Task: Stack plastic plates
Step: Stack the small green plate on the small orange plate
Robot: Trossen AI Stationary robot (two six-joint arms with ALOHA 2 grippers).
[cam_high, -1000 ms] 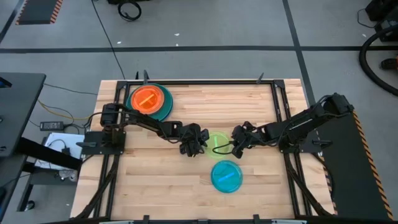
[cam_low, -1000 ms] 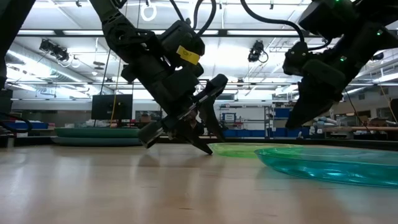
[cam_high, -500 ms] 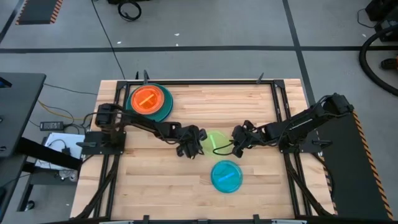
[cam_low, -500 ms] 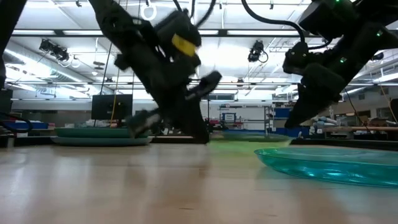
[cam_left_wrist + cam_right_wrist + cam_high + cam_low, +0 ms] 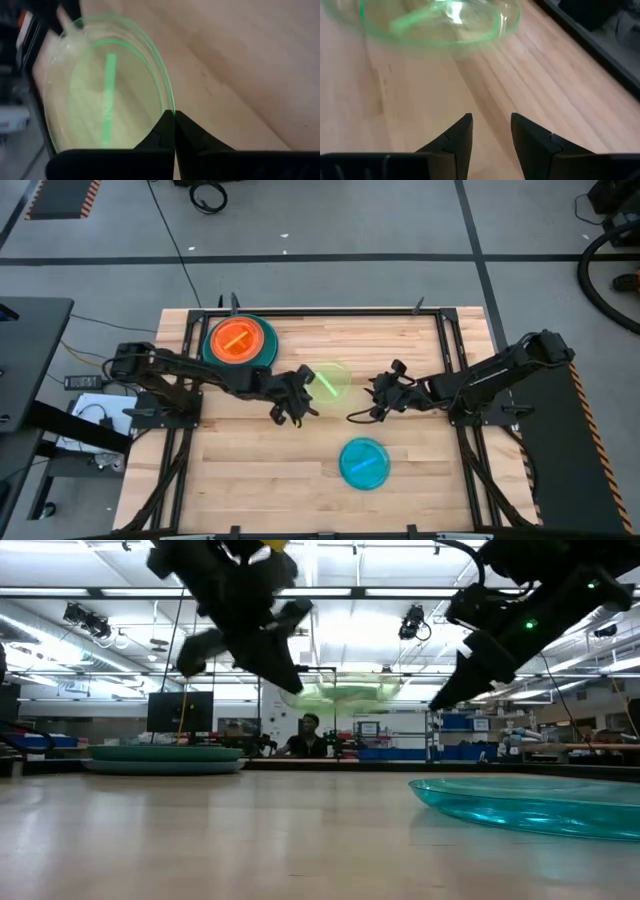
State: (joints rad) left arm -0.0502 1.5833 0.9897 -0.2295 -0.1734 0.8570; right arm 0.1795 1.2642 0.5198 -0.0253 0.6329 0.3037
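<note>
A translucent green plate (image 5: 328,378) hangs in the air above the table's middle, with my left gripper (image 5: 304,388) shut on it; it also shows in the left wrist view (image 5: 105,95) and, lifted, in the low view (image 5: 345,693). An orange plate (image 5: 236,340) lies on a teal plate (image 5: 264,352) at the far left. A light blue plate (image 5: 363,463) rests flat near the front. My right gripper (image 5: 380,396) hovers open to the right of the green plate, nothing between its fingers (image 5: 462,132). My left gripper pinches the green plate's rim (image 5: 169,109) between its two fingers, at the edge nearest the table's left side. The fingers come from the left, slanting down. The plate is lifted clear of the table and juts out past the fingertips, tilted a little.
The teal plate under the orange one shows low at the left (image 5: 165,758), and the light blue plate (image 5: 540,802) fills the near right. A black frame rail (image 5: 330,310) runs round the table. A person sits in the room behind.
My left gripper has shut on the green plate's rim, lifted the plate clear of the table and carried it up and toward the far left. My right gripper has risen a little and stays open.
</note>
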